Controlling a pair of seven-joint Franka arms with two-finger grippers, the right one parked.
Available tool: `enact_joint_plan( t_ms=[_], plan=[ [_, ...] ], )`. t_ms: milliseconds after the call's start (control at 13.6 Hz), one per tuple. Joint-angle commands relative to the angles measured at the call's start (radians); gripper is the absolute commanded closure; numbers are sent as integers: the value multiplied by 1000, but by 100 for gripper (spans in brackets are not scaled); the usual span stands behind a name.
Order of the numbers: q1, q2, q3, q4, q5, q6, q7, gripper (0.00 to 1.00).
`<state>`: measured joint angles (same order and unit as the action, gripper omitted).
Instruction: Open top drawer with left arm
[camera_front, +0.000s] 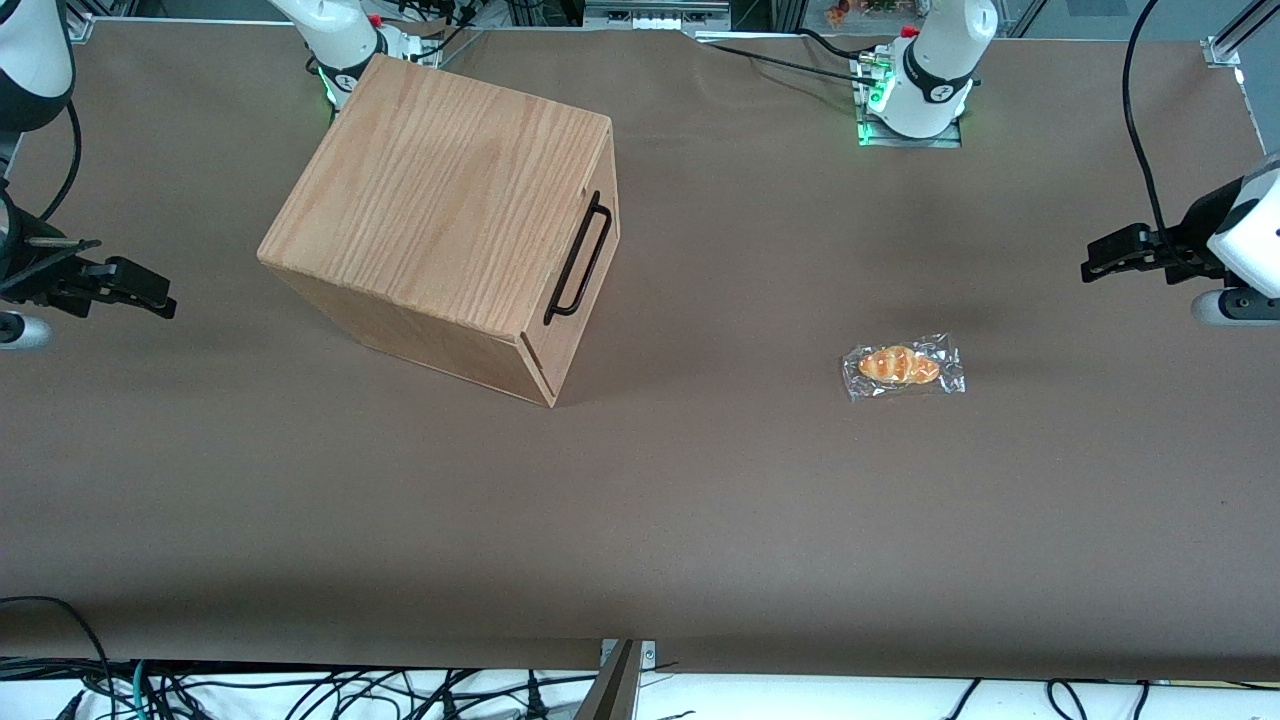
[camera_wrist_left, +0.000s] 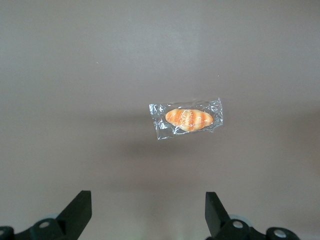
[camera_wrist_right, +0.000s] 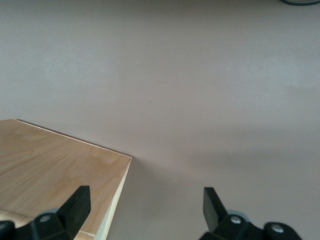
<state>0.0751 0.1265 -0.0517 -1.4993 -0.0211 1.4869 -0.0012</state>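
Observation:
The big wooden cabinet (camera_front: 440, 210) stands on the table toward the parked arm's end, turned at an angle. Its top drawer (camera_front: 581, 256) is shut flush, with the thin black bar handle (camera_front: 590, 262) on its front. A corner of the cabinet's top (camera_wrist_right: 55, 170) shows in the right wrist view. My left gripper (camera_front: 1092, 268) hangs above the table at the working arm's end, far from the cabinet. In the left wrist view the left gripper (camera_wrist_left: 148, 210) is open wide, with only bare table between its fingertips (camera_wrist_left: 80, 205).
A bread roll in a clear wrapper (camera_front: 903, 366) lies on the brown table (camera_front: 700, 480) between the cabinet and my gripper; the roll (camera_wrist_left: 188, 119) also shows in the left wrist view. The arm bases (camera_front: 920, 90) stand along the table's edge farthest from the front camera.

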Motion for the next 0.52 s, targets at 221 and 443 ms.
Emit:
enact_joint_plan(
  t_ms=[221,443],
  plan=[
    [-8,10,0,28,-11,-24,9,0],
    [-8,10,0,28,-6,-22,10,0]
  ],
)
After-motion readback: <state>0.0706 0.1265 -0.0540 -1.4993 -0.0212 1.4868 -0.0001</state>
